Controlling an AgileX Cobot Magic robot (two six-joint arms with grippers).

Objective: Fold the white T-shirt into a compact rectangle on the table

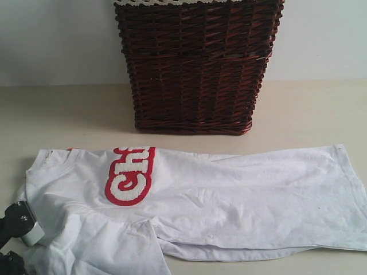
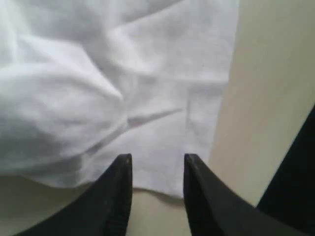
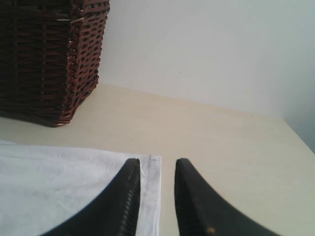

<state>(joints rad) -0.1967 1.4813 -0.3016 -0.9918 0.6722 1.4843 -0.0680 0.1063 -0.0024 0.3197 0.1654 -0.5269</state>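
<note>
Two grippers of mine, both parted, nothing clamped. Shirt (image 1: pixel 229 200) lies spread, rumpled, on worktop (image 1: pixel 57 114) in front of basket (image 1: pixel 195 69), red letters up, not touching basket. Left gripper (image 2: pixel 157 160): medium gap, tips over shirt edge. Right gripper (image 3: pixel 157 164): narrow gap, tips high above table, apart from basket.

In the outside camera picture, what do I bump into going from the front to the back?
white T-shirt → bare strip of table → dark brown wicker basket → pale wall
</note>
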